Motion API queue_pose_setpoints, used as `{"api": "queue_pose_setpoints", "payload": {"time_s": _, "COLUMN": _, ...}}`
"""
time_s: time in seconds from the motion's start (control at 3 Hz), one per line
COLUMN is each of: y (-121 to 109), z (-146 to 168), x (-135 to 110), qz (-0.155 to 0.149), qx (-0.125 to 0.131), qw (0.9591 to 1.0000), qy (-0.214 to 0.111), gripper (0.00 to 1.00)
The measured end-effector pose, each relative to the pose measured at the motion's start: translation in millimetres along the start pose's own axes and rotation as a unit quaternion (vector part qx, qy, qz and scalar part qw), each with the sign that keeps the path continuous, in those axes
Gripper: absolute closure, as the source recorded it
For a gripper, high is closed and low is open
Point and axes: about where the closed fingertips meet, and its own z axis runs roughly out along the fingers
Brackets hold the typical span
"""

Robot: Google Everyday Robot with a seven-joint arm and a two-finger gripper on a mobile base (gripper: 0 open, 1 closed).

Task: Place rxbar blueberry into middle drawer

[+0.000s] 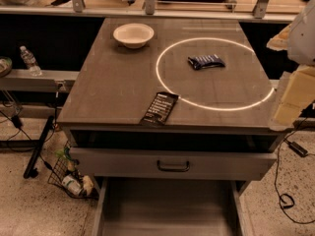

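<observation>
The rxbar blueberry (206,61), a small dark-blue crinkly bar with white markings, lies on the cabinet top inside a bright ring of light, right of centre. The middle drawer (167,208) is pulled out at the bottom of the view, a wide grey tray with a bare floor. My gripper (294,96) shows as pale cream parts at the right edge, beside the cabinet's right front corner. It is to the right of the bar, nearer the front, and not touching it. Nothing shows in it.
A flat black wrapped bar (160,108) lies near the top's front edge. A white bowl (133,35) stands at the back left. A grey drawer front with a black handle (173,166) sits above the open tray. A water bottle (29,60) stands at the left; cables lie on the floor.
</observation>
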Motion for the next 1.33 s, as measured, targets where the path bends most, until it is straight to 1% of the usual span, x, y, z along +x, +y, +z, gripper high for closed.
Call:
{"api": "queue_pose_setpoints", "payload": {"time_s": 0.33, "y": -6.6, "z": 3.7, "x": -1.4, "qz": -0.002, "qx": 0.003, "qw": 1.0000, "qy": -0.005, "gripper": 0.00}}
{"api": "queue_pose_setpoints", "payload": {"time_s": 0.67, "y": -51.1, "z": 36.1, "x": -10.2, "qz": -0.017, "qx": 0.014, "qw": 0.9991, "qy": -0.035, "gripper": 0.00}}
{"api": "queue_pose_setpoints", "payload": {"time_s": 1.0, "y": -115.6, "z": 76.5, "x": -26.4, "qz": -0.016, "qx": 0.031, "qw": 0.9955, "qy": -0.088, "gripper": 0.00}}
{"api": "queue_pose_setpoints", "payload": {"time_s": 1.33, "y": -190.7, "z": 125.7, "x": -50.6, "qz": -0.001, "qx": 0.038, "qw": 0.9883, "qy": -0.147, "gripper": 0.00}}
